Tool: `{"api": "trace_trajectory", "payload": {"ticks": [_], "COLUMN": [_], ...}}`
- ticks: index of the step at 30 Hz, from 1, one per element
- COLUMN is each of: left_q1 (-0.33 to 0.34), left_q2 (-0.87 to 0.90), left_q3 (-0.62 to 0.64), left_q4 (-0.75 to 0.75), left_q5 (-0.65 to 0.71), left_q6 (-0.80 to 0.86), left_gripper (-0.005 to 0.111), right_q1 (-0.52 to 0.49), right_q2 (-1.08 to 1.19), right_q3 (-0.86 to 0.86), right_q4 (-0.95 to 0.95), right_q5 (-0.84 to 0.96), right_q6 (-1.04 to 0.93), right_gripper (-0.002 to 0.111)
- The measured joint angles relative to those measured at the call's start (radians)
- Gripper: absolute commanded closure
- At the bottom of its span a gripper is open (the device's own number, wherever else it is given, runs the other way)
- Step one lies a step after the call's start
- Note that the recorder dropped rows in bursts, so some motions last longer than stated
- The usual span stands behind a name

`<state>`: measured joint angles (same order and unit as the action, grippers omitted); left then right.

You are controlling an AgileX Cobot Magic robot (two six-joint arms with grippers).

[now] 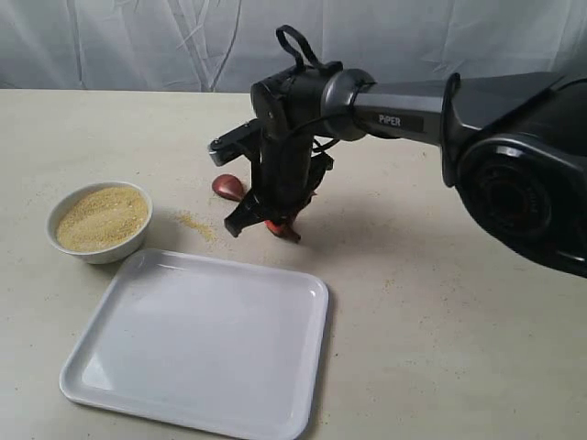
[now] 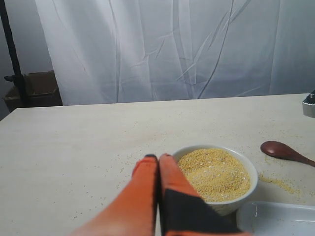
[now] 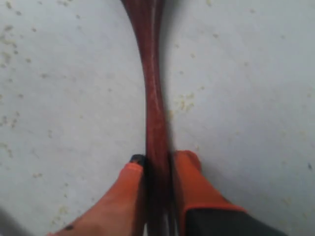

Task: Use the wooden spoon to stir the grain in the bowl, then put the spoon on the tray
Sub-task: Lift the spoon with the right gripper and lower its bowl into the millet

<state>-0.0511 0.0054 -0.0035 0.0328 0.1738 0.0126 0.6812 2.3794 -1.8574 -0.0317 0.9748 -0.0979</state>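
Counting the things on the table (image 1: 440, 321) gives one bowl (image 1: 99, 220), one tray (image 1: 202, 344) and one wooden spoon (image 1: 229, 187). The bowl is white and nearly full of yellow grain (image 1: 101, 216). It stands just beside the far left corner of the tray, and the tray has nothing on it. The spoon lies on the table to the right of the bowl and apart from it, beyond the tray. The right gripper (image 1: 266, 225) points down onto the handle. The right wrist view shows what the exterior view hides: the two orange fingers (image 3: 189, 182) are closed against both sides of the thin handle, so this gripper has the spoon in its hold. The left gripper (image 2: 158, 160) appears only in its own wrist view. Its two fingers (image 2: 147, 177) are pressed together with nothing between them, and it hangs near the bowl, on the side away from the spoon. From there the oval scoop is seen resting on the table. A small patch of spilled grains (image 1: 194, 223) lies between bowl and spoon, and more single grains are scattered around. The table is pale beige and matte. A white curtain (image 2: 172, 49) with folds hangs behind it, and the left wrist view shows also a cardboard box (image 2: 34, 88) and a black pole (image 2: 12, 54) at the side.
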Motion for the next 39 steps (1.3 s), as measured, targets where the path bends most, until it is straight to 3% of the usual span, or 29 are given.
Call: {"api": "trace_trajectory", "payload": {"ticks": [14,18,28,39], "left_q1": [0.0,0.0,0.0,0.0], "left_q2": [0.0,0.0,0.0,0.0], "left_q3": [0.0,0.0,0.0,0.0], "left_q4": [0.0,0.0,0.0,0.0], "left_q5": [0.0,0.0,0.0,0.0], "left_q6": [0.0,0.0,0.0,0.0], "left_gripper": [0.107,0.107,0.107,0.107], "right_q1": [0.014,0.014,0.012,0.022], "right_q2": [-0.159,-0.216,-0.224,-0.092], "right_q3": [0.006,0.006,0.006,0.006], "right_q4": [-0.021,0.141,0.754,0.884], "right_q5": [0.085,0.106,0.14,0.011], "right_q6": [0.058,-0.063,-0.426,-0.463], "right_gripper": [0.106,0.106,0.106,0.106]}}
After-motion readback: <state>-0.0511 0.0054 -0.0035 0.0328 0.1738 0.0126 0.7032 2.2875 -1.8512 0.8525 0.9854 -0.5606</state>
